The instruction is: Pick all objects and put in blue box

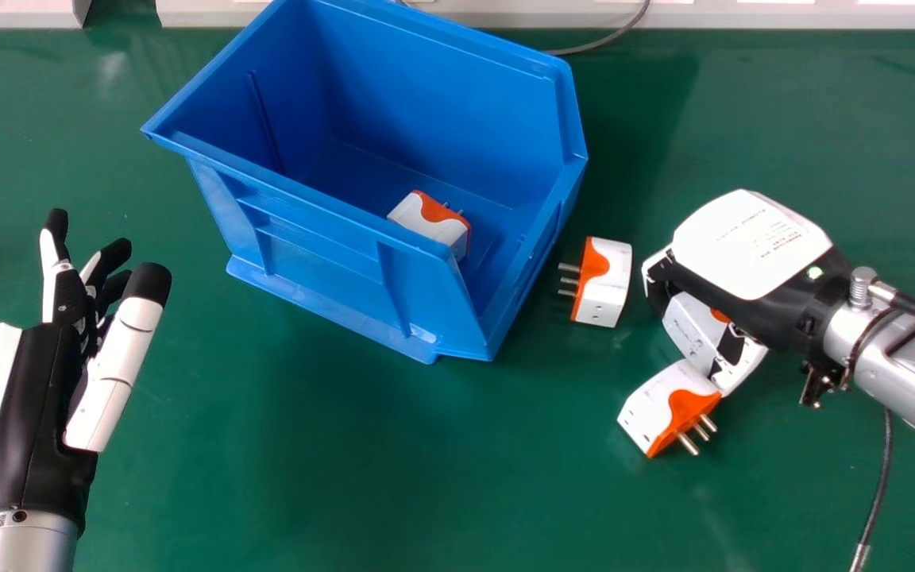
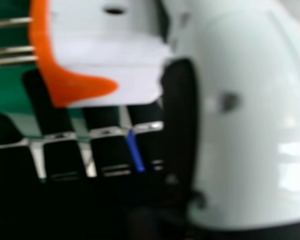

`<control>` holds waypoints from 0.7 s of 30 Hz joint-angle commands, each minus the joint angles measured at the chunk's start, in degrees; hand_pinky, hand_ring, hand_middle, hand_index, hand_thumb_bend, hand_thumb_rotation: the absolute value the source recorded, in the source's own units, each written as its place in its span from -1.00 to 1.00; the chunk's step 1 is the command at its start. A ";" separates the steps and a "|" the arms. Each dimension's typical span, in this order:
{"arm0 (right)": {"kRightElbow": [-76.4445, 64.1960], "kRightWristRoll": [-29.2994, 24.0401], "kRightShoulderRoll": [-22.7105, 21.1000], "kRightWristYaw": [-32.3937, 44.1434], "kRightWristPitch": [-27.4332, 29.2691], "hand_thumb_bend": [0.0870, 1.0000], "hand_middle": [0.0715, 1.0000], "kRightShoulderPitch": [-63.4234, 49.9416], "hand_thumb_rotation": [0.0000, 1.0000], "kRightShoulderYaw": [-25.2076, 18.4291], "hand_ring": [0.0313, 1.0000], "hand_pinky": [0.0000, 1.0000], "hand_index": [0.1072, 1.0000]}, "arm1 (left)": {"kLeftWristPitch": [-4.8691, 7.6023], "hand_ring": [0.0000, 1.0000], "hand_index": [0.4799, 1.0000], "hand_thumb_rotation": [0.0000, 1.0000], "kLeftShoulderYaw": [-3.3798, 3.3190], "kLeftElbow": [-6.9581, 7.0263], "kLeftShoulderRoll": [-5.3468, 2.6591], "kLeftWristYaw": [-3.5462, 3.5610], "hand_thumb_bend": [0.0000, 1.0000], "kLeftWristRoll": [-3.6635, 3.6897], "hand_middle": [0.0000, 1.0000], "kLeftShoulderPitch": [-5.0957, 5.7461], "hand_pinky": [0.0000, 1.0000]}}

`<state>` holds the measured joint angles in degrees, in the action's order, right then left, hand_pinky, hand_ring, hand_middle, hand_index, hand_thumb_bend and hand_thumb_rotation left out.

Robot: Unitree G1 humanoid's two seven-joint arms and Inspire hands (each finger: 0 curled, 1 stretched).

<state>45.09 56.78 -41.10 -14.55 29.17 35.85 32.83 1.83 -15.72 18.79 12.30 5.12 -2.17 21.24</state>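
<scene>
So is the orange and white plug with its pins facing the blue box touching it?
Apart. In the head view, green table shows between the orange and white plug's pins and the blue box.

Orange-white plugs [image 1: 608, 290] inside, beside box [image 1: 314, 238]

Head view: camera on the robot's head, facing forward and down over the green counter [image 1: 330, 477], far enough back for the whole blue box [image 1: 314, 246], left hand [image 1: 36, 389] and right hand [image 1: 751, 246]. Right hand view: camera at the right hand, very close, facing a white-and-orange adapter [image 2: 105, 55], green counter behind, hand itself large in frame. Shared: right hand and the work area around it. Can't match the close-up adapter to one in head view.
</scene>
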 commanded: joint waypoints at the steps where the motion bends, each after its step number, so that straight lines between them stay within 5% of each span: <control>1: 0.25 0.49 -0.83 -0.58 -1.89 -0.07 -0.87 1.18 -0.78 -0.51 -0.91 -0.91 -0.16 | 0.22 0.83 0.70 0.85 -0.58 1.19 0.61 0.08 0.54 0.04 0.88 0.10 0.75; 11: -4.68 -2.02 -2.07 -1.29 -1.52 -0.07 -0.87 -1.73 -0.78 -3.82 -0.90 -0.89 -0.16 | -0.26 0.83 0.70 0.85 -0.60 2.45 0.51 0.09 0.55 -0.09 0.88 0.76 0.74; 21: -22.66 -6.42 -8.50 2.85 -0.43 -0.07 -0.93 -7.01 -0.77 -12.91 -0.93 -0.95 -0.16 | -0.14 0.83 0.69 0.85 -0.76 2.69 0.57 0.12 0.51 -0.17 0.88 0.90 0.74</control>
<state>25.07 52.57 -48.09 -11.98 28.29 29.43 22.43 1.30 -16.04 19.78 12.35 5.17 -2.23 21.86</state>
